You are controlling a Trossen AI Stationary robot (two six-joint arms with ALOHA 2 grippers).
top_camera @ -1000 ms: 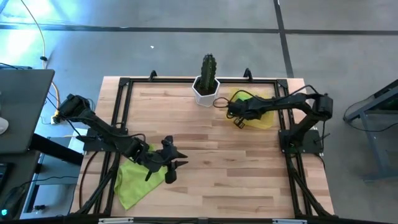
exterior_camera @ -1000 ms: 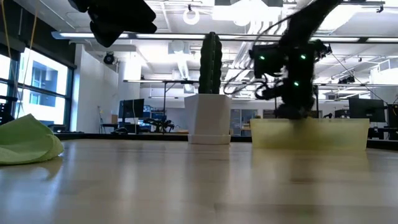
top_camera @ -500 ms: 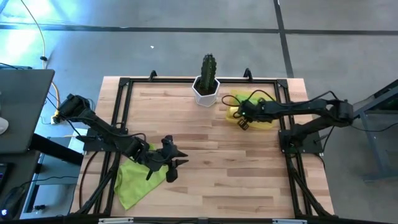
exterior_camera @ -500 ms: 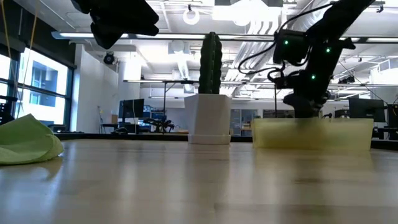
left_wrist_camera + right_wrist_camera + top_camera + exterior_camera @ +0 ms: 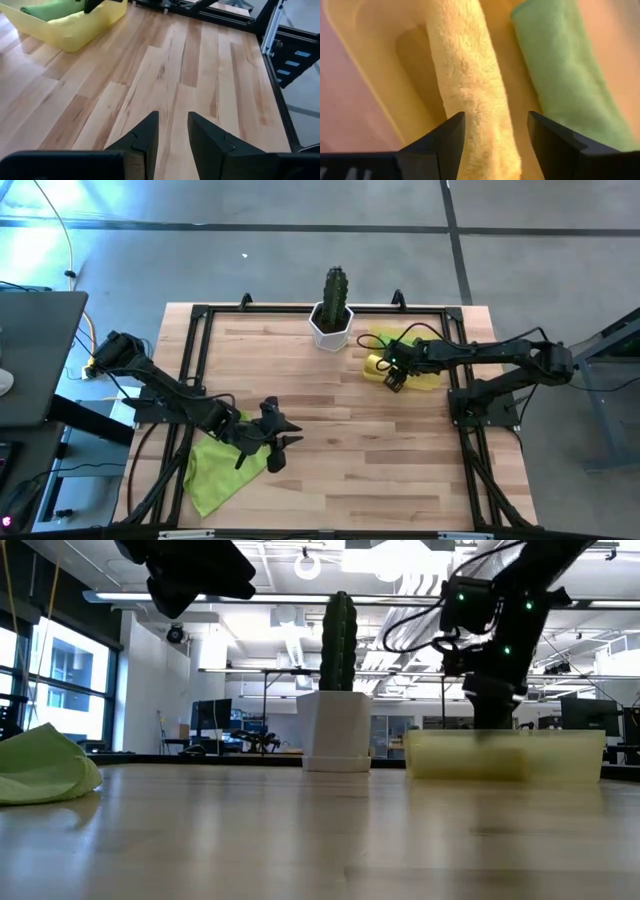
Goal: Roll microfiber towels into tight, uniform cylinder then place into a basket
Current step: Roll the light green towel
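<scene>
Right wrist view: spread right end effector (image 5: 492, 145) straddles the rolled yellow towel (image 5: 470, 85) in the basket (image 5: 367, 65).

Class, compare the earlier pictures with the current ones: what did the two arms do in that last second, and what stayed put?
The right gripper opened its jaws over the basket, letting go of the rolled yellow towel, which lies beside the rolled green towel. Its elbow also drew back. The left gripper, the loose green towel and the cactus pot stayed as they were.
</scene>
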